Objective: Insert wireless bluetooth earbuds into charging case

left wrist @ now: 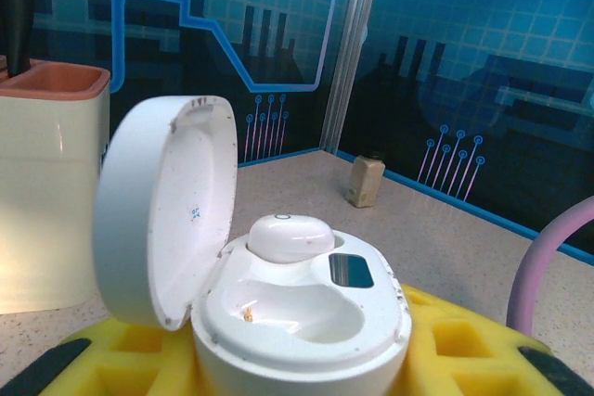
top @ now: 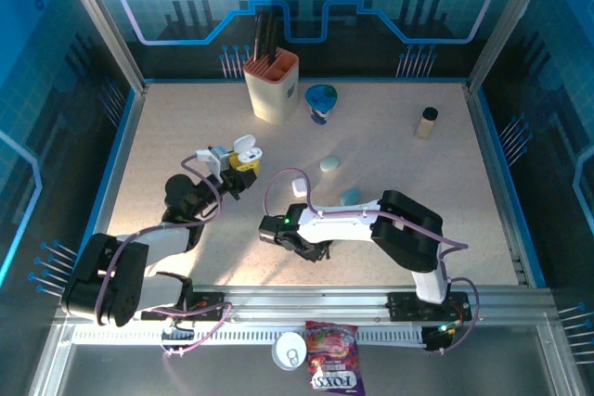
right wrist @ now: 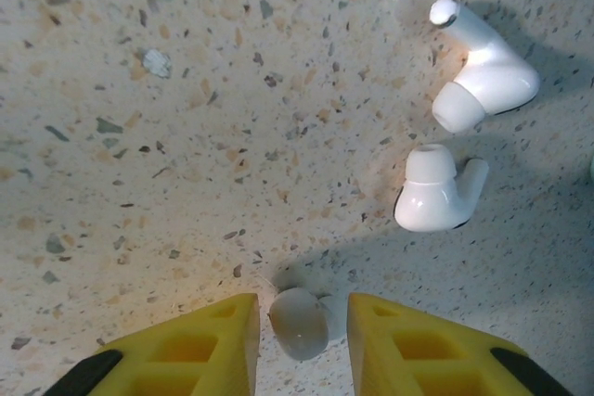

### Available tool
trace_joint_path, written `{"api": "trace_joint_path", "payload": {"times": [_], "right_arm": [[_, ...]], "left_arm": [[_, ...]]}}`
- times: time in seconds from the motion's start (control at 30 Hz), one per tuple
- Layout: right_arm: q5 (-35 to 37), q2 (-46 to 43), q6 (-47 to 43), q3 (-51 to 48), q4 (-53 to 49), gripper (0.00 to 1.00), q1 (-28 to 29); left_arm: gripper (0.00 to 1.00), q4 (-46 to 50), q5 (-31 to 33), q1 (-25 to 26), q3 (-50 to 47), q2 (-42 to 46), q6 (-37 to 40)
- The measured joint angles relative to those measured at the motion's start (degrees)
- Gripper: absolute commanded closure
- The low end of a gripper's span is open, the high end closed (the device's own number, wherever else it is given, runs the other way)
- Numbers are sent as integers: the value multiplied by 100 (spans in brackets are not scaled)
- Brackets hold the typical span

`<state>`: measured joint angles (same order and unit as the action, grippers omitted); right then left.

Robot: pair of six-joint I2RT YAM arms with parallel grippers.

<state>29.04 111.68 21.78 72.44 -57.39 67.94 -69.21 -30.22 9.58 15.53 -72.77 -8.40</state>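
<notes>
Three white earbuds are seen on the speckled table (right wrist: pixel 186 118) under the right wrist camera. The nearest earbud (right wrist: pixel 299 326) lies directly between the yellow fingers (right wrist: pixel 186 354) of the right gripper (right wrist: pixel 303 308), which are set narrowly apart. A thin strip of table is visible on either side of it, so it is merely straddled, not pinched. A second earbud (right wrist: pixel 434 197) rests ahead of the fingertips and to their right. A third earbud (right wrist: pixel 483 67) lies farther ahead on the same side, just beside the second but not touching it. From above, the right gripper is seen lowered to the table, and the earbuds beneath it are too small to be made out.

The charging case (left wrist: pixel 306 322) is clamped between the yellow pads (left wrist: pixel 455 340) of the left gripper (left wrist: pixel 297 373) and raised above the table, with its lid (left wrist: pixel 162 220) swung open to the left of the fingers. One white seated earbud (left wrist: pixel 290 236) is lodged in the far socket, and the near socket (left wrist: pixel 297 308) is empty. The base of the case and the outer ends of the pads are cut off by the lower frame edge. Beyond the left gripper, a cream holder (left wrist: pixel 46 192) is partly cropped at the left, and a small bottle (left wrist: pixel 365 180) stands well ahead near the wall.
</notes>
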Motion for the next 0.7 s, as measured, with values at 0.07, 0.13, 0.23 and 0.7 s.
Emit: {"api": "trace_joint_path", "payload": {"times": [0.07,0.13,0.23,0.7], "right_arm": [[-9,0,-4,-2,-2,68,4],[-9,0,-7,-2,-2,68,4],[-9,20,-44,-7,0,70,4],[39,59,-83,-15,-9,82,39]], "left_arm": [[81,0,0,0,0,0,0],[81,0,0,0,0,0,0],[81,0,0,0,0,0,0],[81,0,-4,0,0,-2,-2]]}}
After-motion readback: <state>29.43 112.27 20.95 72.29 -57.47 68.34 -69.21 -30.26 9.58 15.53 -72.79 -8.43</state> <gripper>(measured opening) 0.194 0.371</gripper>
